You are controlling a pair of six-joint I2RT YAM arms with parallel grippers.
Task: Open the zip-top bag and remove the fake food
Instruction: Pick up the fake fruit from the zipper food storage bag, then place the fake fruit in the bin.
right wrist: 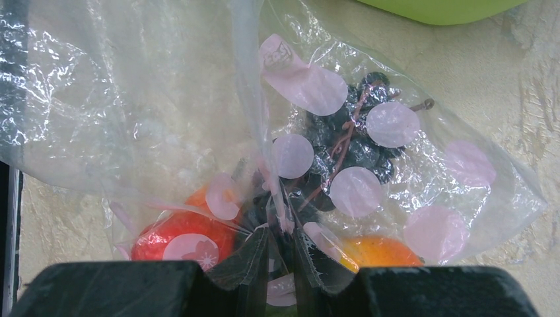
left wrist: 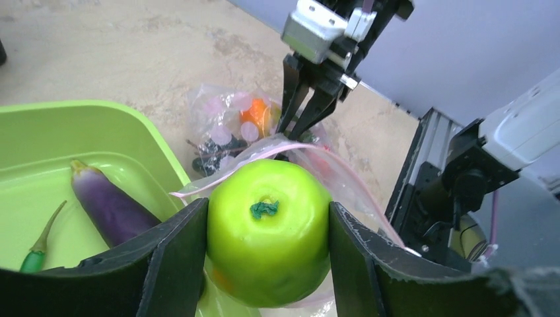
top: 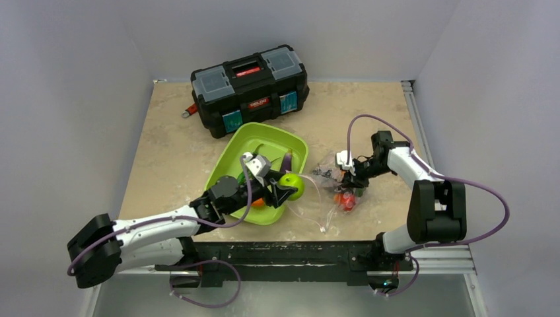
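The left end effector (top: 285, 189) is clamped on a green toy apple (left wrist: 267, 244) above the lime-green tray's (top: 264, 142) edge, apparently to drop it there, while the right end effector (right wrist: 280, 254) pinches the zip-top bag (right wrist: 132, 99), likely steadying it on the worktop (top: 172, 132) beside the tray.

Prob. a robotics lab cell: plain grey walls (top: 72, 79) around a beige table (top: 172, 132). Left arm (top: 155, 231) & right arm (top: 413, 165) bolted to a metal rail (top: 277, 254), black toolbox (top: 251, 86) at back.
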